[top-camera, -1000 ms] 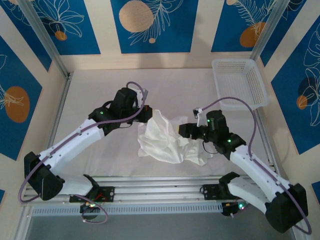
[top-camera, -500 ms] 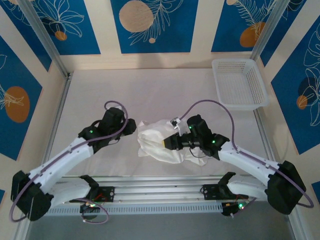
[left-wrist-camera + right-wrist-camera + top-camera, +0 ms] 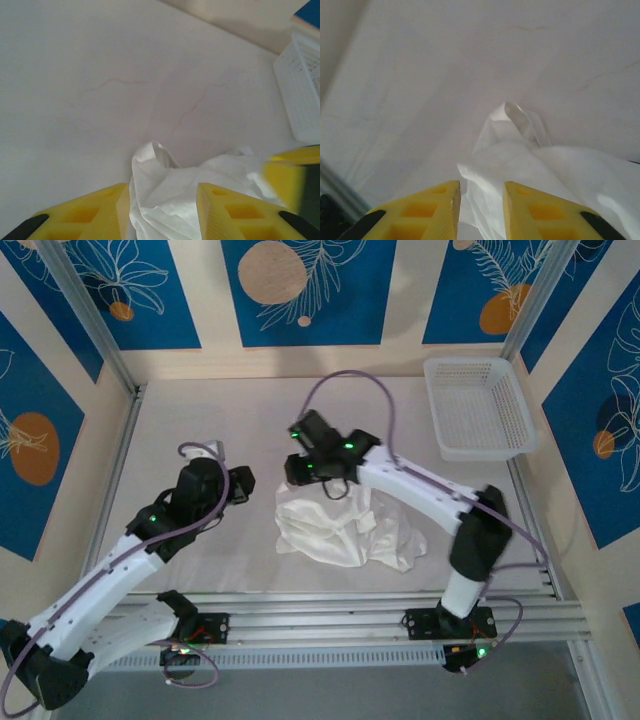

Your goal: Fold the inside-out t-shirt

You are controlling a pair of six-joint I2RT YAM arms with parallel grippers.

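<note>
T-shirt point(image 3: 335, 530) lies crumpled in the middle of the worktop point(image 3: 200, 420). Left fingers point(image 3: 85, 210) stand apart, empty, just beside its left edge. Right fingers point(image 3: 425, 210) sit narrow over its far edge with their gap empty; the cloth lies well below them.

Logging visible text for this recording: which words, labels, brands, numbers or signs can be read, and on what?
None can be read: the t-shirt is plain white cloth, the basket is unmarked, and the wall panels carry only leaf and circle patterns.
</note>
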